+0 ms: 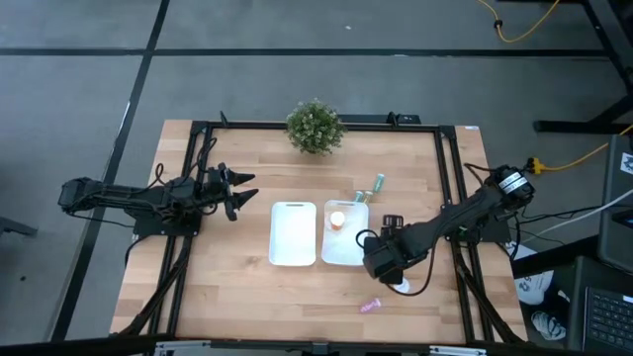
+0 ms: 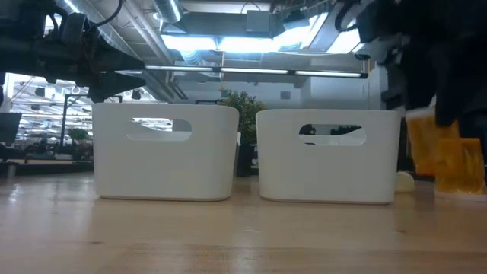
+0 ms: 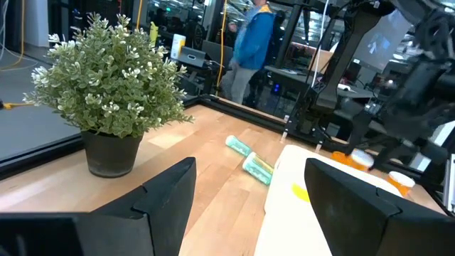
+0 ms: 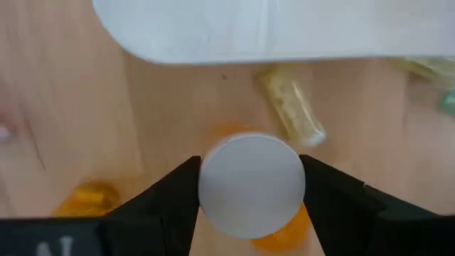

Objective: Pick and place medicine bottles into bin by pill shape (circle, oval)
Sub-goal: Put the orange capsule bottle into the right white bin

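My right gripper (image 4: 251, 186) is shut on an orange medicine bottle with a white cap (image 1: 388, 259), just right of the right white bin (image 1: 346, 259). It shows in the low view (image 2: 445, 156) too. Another orange bottle (image 1: 337, 220) sits in the right bin. An orange bottle (image 4: 291, 112) lies on the table by the bin's wall. Two teal bottles (image 1: 378, 182) (image 1: 361, 197) lie behind the bin. A pink bottle (image 1: 370, 306) lies near the front edge. My left gripper (image 1: 240, 193) is open and empty, left of the left bin (image 1: 294, 259). My right gripper pinches the bottle's white cap (image 4: 213, 186) by its round sides between its two fingers. The fingers come from above, pointing down. The orange body (image 4: 284, 231) shows below the cap. Whether its bottom stands on the table I cannot tell.
A potted plant (image 1: 316, 127) stands at the table's far edge. A further orange piece (image 4: 89, 199) and a white cap (image 1: 400, 286) lie on the table near my right gripper. A black frame (image 1: 450, 168) runs around the table. A person (image 3: 254, 35) stands beyond it.
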`<state>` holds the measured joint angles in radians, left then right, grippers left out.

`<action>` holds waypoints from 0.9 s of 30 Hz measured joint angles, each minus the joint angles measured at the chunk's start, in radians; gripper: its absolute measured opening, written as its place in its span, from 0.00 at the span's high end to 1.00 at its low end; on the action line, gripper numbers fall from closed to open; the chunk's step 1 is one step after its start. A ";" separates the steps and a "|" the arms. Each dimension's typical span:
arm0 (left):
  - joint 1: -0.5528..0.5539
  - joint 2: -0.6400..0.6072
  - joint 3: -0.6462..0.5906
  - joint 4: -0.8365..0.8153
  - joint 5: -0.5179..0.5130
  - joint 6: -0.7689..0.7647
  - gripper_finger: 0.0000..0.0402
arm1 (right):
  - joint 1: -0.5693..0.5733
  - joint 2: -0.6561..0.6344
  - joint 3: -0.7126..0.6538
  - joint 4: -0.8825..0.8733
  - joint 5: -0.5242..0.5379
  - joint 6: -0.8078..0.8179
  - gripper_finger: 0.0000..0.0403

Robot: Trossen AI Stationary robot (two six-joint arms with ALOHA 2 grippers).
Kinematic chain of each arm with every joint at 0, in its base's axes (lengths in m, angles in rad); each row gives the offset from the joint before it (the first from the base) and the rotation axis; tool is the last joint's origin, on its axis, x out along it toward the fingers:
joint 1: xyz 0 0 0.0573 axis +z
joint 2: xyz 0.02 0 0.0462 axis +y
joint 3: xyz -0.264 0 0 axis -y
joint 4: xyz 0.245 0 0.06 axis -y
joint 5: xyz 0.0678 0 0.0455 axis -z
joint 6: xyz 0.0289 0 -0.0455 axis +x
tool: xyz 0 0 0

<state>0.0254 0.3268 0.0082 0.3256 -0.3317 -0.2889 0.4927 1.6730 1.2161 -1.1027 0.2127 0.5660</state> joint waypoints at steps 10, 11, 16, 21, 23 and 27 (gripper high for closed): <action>0.000 0.000 0.000 0.000 0.000 0.000 0.36 | 0.000 0.000 0.249 -0.116 0.039 -0.184 0.45; 0.000 0.000 0.000 0.000 0.000 0.000 0.36 | 0.000 0.000 0.273 -0.115 0.040 -0.212 0.45; 0.000 0.000 0.000 0.000 0.000 0.001 0.36 | -0.002 0.000 0.344 -0.085 0.114 -0.319 0.47; 0.000 0.000 0.000 0.000 0.000 0.001 0.36 | -0.031 0.004 0.329 -0.029 0.135 -0.393 0.47; 0.000 0.000 0.000 -0.001 0.000 0.001 0.36 | -0.050 0.008 0.296 -0.006 0.134 -0.418 0.46; 0.000 0.000 0.000 -0.003 0.000 0.001 0.36 | -0.103 0.007 0.213 0.067 0.133 -0.446 0.46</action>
<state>0.0257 0.3269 0.0081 0.3225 -0.3317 -0.2881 0.3892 1.6802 1.4295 -1.0355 0.3458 0.1200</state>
